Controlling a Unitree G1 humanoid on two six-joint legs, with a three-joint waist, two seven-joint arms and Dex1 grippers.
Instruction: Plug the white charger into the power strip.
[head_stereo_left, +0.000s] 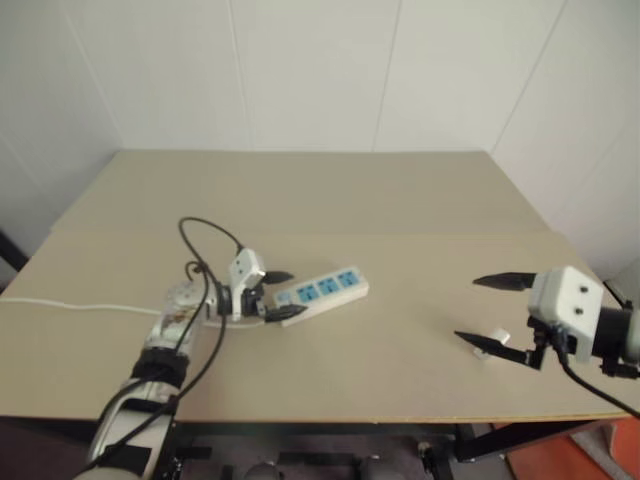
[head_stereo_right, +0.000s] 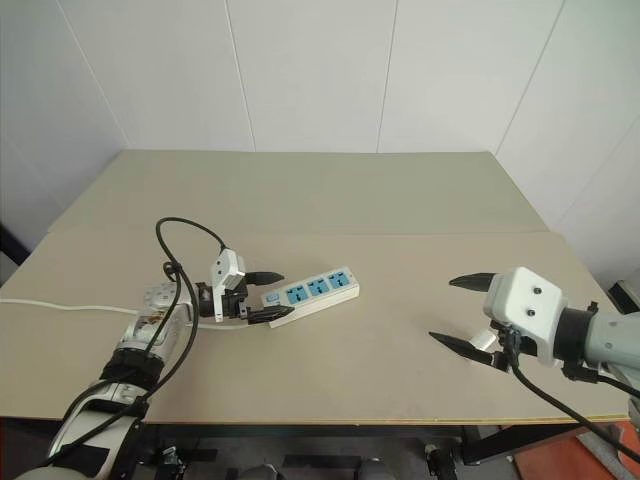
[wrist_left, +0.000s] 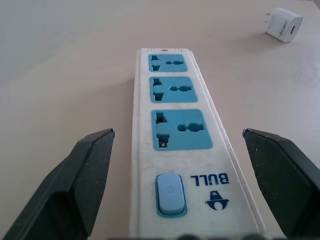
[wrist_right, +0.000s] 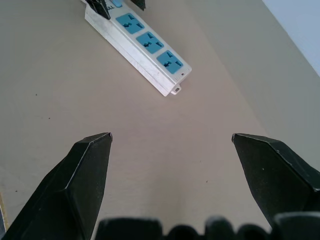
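The power strip (head_stereo_left: 325, 290) lies on the tan table (head_stereo_left: 400, 190), left of centre, with three blue socket faces up. My left gripper (head_stereo_left: 282, 295) is open, its black fingers on either side of the strip's switch end (wrist_left: 170, 192) and apart from it. The white charger (head_stereo_left: 495, 340) lies on the table at the right, beside the lower finger of my right gripper (head_stereo_left: 470, 310). That gripper is open and holds nothing. In the left wrist view the charger (wrist_left: 283, 24) lies beyond the strip's far end. The right wrist view looks across bare table to the strip (wrist_right: 142, 42).
The strip's white cord (head_stereo_left: 70, 305) runs off to the table's left edge. A black cable loop (head_stereo_left: 205, 240) arches above my left wrist. White walls stand behind the table and along its right side. The table's front edge (head_stereo_left: 350, 415) is close.
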